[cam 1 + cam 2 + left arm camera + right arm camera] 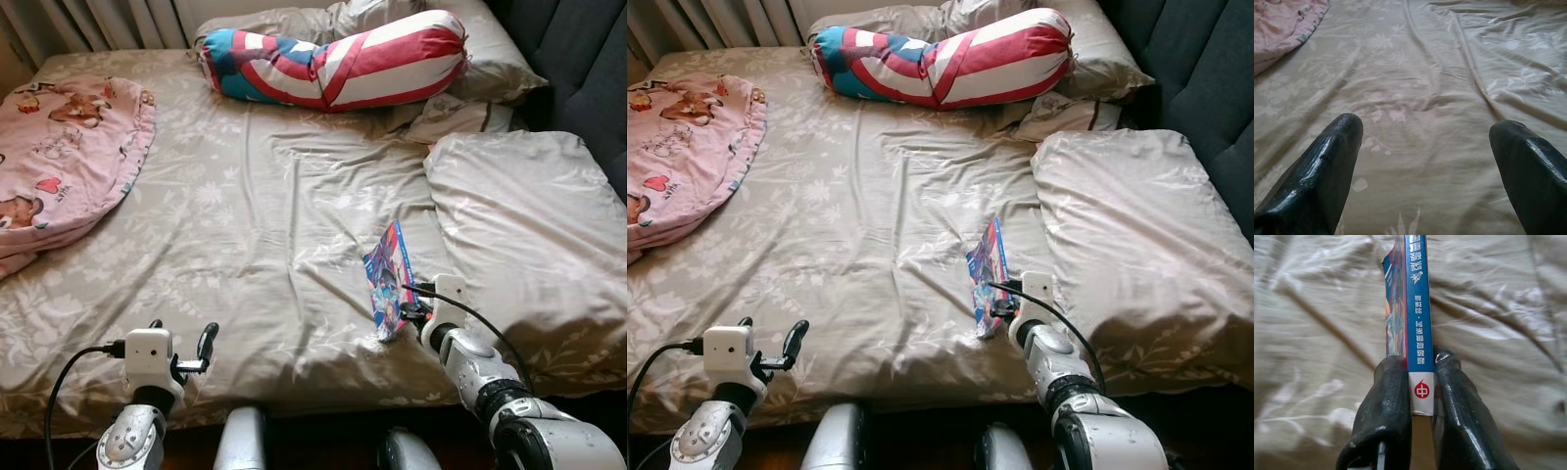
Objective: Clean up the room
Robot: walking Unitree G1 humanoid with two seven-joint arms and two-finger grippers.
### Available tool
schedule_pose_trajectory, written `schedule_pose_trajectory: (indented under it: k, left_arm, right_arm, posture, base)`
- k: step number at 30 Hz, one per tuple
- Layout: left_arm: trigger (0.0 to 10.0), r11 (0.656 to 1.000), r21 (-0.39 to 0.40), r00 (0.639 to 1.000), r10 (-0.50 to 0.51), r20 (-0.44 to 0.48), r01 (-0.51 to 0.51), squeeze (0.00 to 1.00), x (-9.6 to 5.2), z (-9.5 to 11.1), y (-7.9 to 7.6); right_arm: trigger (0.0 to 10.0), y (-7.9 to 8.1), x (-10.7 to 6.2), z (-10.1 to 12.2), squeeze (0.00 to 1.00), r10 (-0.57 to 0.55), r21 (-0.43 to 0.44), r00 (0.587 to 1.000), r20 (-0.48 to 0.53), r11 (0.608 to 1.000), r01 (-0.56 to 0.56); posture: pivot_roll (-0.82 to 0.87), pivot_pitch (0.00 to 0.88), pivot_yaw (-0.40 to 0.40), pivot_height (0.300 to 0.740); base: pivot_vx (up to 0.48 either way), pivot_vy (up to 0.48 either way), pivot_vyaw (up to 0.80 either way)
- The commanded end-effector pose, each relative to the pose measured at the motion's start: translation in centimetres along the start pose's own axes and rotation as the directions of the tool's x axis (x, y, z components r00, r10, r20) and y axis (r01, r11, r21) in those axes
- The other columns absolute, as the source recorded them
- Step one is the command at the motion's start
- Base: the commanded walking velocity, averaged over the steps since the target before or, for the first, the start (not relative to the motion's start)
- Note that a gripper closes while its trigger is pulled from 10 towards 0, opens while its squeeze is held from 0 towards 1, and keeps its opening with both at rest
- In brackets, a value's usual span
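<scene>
The book [1419, 323] has white Chinese characters running down its blue spine, turned sideways but readable; a red round emblem marks its white foot.

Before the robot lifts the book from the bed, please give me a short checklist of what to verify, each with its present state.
1. Right gripper shut on the book: ok, both fingers press its spine end.
2. Grip depth: not ok, only the bottom end of the spine sits between the fingers.
3. Book free of the bedsheet: cannot tell, its lower edge seems to touch the sheet.
4. Pillow apart from the book: ok, it lies beside it.
5. Left gripper out of the way: ok, open over bare sheet.
</scene>
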State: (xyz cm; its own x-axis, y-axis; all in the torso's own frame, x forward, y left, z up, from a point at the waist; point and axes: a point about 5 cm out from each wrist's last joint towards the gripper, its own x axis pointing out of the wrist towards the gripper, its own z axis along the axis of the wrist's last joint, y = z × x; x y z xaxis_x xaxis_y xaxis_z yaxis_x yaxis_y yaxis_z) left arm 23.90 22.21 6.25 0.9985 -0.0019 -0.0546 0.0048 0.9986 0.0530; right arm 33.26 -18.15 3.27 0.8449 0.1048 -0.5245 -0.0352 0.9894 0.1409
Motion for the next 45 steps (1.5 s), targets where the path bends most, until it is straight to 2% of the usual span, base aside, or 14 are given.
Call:
schedule_pose_trajectory:
  k: [1, 2, 5, 8, 9, 11, 12, 20, 25, 27, 33, 36, 37, 45]
  left_arm:
    - [10.0, 1.0, 0.0, 1.0, -0.003, -0.022, 0.003, 0.0, -0.3, -0.2, 0.2]
    - [10.0, 1.0, 0.0, 1.0, -0.004, -0.023, 0.004, 0.0, -0.3, -0.2, 0.2]
    - [10.0, 1.0, -0.001, 1.0, -0.008, -0.029, 0.008, 0.0, -0.2, -0.2, 0.1]
    - [10.0, 1.0, -0.002, 0.999, -0.012, -0.035, 0.012, 0.0, -0.2, -0.2, 0.0]
    - [10.0, 1.0, -0.002, 0.999, -0.013, -0.035, 0.013, 0.0, -0.2, -0.1, 0.0]
    - [10.0, 1.0, -0.002, 0.999, -0.013, -0.035, 0.013, 0.0, -0.2, -0.1, 0.0]
    - [10.0, 1.0, -0.002, 0.999, -0.014, -0.035, 0.014, 0.0, -0.2, -0.1, 0.0]
    - [10.0, 1.0, -0.011, 0.999, -0.023, -0.03, 0.022, 0.0, 0.1, 0.0, -0.3]
    - [10.0, 0.999, -0.022, 0.999, -0.028, -0.029, 0.027, 0.0, 0.5, 0.0, -0.6]
    - [10.0, 0.999, -0.028, 0.999, -0.028, -0.028, 0.028, 0.0, 0.6, 0.0, -0.7]
    - [10.0, 0.999, -0.043, 0.999, -0.025, -0.04, 0.023, 0.0, 0.9, -0.4, -0.8]
    - [10.0, 0.998, -0.063, 0.997, -0.016, -0.075, 0.011, 0.0, 1.0, -1.3, -0.9]
    - [10.0, 0.997, -0.076, 0.994, -0.005, -0.113, -0.003, 0.0, 1.2, -2.3, -0.8]
    - [10.0, 0.993, -0.115, 0.964, 0.005, -0.265, -0.036, 0.0, 2.1, -5.4, -1.2]
  right_arm:
    - [10.0, -0.3, -0.1, -0.6, 0.8, -0.016, -0.024, 1.0, -0.022, 1.0, 0.016]
    - [10.0, -0.4, -0.1, -0.5, 0.91, -0.023, -0.039, 1.0, -0.022, 0.999, 0.022]
    - [10.0, -0.9, -0.2, -0.3, 0.95, -0.043, -0.072, 0.999, -0.017, 0.997, 0.042]
    - [10.0, -1.0, -0.2, -0.1, 0.93, -0.058, -0.086, 0.998, -0.015, 0.995, 0.056]
    - [10.0, -1.1, -0.2, 0.0, 0.8, -0.067, -0.106, 0.998, -0.014, 0.992, 0.065]
    - [10.0, -1.2, -0.2, 0.0, 0.8, -0.074, -0.121, 0.997, -0.013, 0.99, 0.072]
    - [10.0, -1.3, -0.2, 0.1, 0.02, -0.082, -0.133, 0.997, -0.01, 0.988, 0.08]
    - [10.0, -2.4, -0.5, 1.1, 0.0, -0.163, -0.18, 0.986, 0.046, 0.969, 0.169]
    - [10.0, -3.6, -0.8, 1.8, 0.0, -0.245, -0.143, 0.965, 0.095, 0.956, 0.257]
    - [10.0, -5.3, -1.4, 2.1, 0.0, -0.362, -0.056, 0.924, 0.12, 0.927, 0.37]
    - [10.0, -4.1, -1.1, 1.4, 0.0, -0.292, -0.02, 0.944, 0.151, 0.954, 0.298]
    - [10.0, -2.4, -1.0, -0.4, 0.0, -0.192, 0.007, 0.969, 0.157, 0.981, 0.193]
    - [10.0, -1.3, -1.1, -2.5, 0.0, -0.14, 0.002, 0.982, 0.125, 0.99, 0.141]
    - [10.0, -0.1, -2.5, -9.3, 0.0, -0.105, -0.019, 0.993, -0.046, 0.994, 0.104]
  posture:
    - [0.07, 0.2, 0.024, 0.647]
    - [0.07, 0.2, 0.025, 0.647]
    - [0.07, 0.2, 0.027, 0.647]
    - [0.07, 0.2, 0.029, 0.647]
    - [0.07, 0.2, 0.03, 0.647]
    - [0.07, 0.2, 0.03, 0.647]
    - [0.07, 0.2, 0.03, 0.647]
    - [0.07, 0.194, 0.032, 0.647]
    - [0.07, 0.184, 0.028, 0.647]
    - [0.06, 0.183, 0.027, 0.647]
    - [0.05, 0.164, 0.017, 0.647]
    - [0.03, 0.151, 0.013, 0.647]
    - [0.02, 0.138, 0.009, 0.647]
    - [-0.01, 0.081, -0.005, 0.685]
  base:
    - [0.0, 0.0, 0.0]
    - [0.0, 0.0, 0.0]
    - [0.0, 0.0, 0.0]
    - [0.0, 0.0, 0.0]
    - [0.0, 0.0, 0.0]
    - [0.0, 0.0, 0.0]
    - [0.0, 0.0, 0.0]
    - [0.0, 0.0, 0.0]
    - [0.0, 0.0, 0.0]
    - [0.0, 0.0, 0.0]
    - [0.0, 0.0, 0.0]
    - [0.0, 0.0, 0.0]
    - [0.0, 0.0, 0.0]
    - [0.0, 0.0, 0.0]
